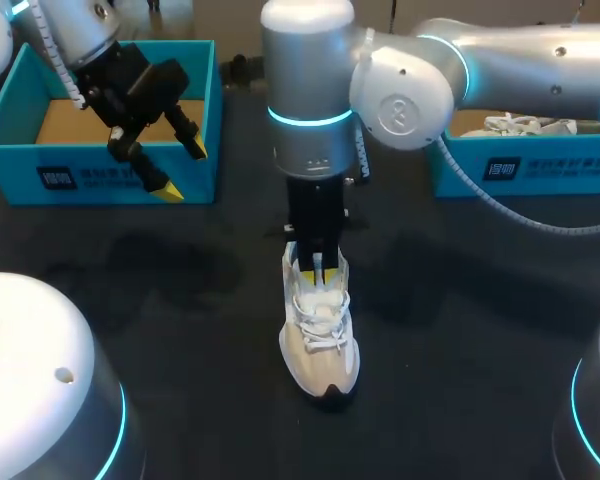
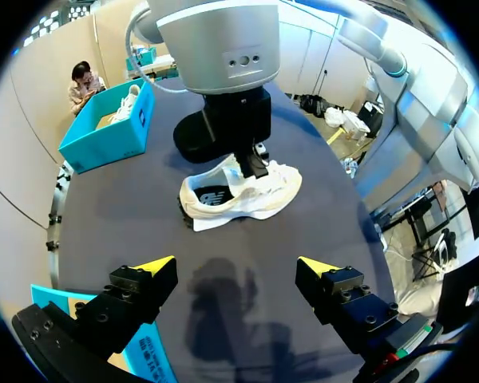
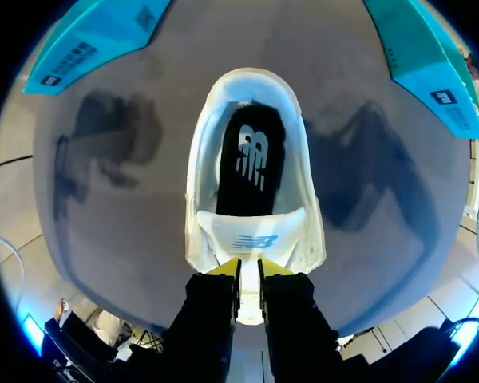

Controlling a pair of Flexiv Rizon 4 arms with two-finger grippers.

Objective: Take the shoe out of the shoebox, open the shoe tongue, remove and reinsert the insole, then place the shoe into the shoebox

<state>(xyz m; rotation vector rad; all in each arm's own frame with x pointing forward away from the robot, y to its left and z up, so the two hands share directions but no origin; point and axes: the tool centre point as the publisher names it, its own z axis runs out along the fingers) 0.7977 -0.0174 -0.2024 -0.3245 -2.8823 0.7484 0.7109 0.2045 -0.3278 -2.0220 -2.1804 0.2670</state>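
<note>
A white shoe (image 1: pixel 320 335) stands upright on the dark table, toe toward the front edge. My right gripper (image 1: pixel 318 262) points straight down into its opening. In the right wrist view the two yellow tips (image 3: pixel 249 270) stand close together, pinching the white tongue (image 3: pixel 251 235) from both sides. Ahead of them the black insole (image 3: pixel 251 159) lies inside the shoe (image 3: pixel 201 183). My left gripper (image 1: pixel 183 171) hangs open and empty over the front wall of the left shoebox (image 1: pixel 100 178). In the left wrist view the shoe (image 2: pixel 263 195) lies well ahead of its open fingers (image 2: pixel 238 267).
The left teal shoebox shows a bare cardboard floor. A second teal box (image 1: pixel 525 165) at the back right holds another white shoe (image 1: pixel 515 125). My right arm (image 1: pixel 410 80) spans the table's back middle.
</note>
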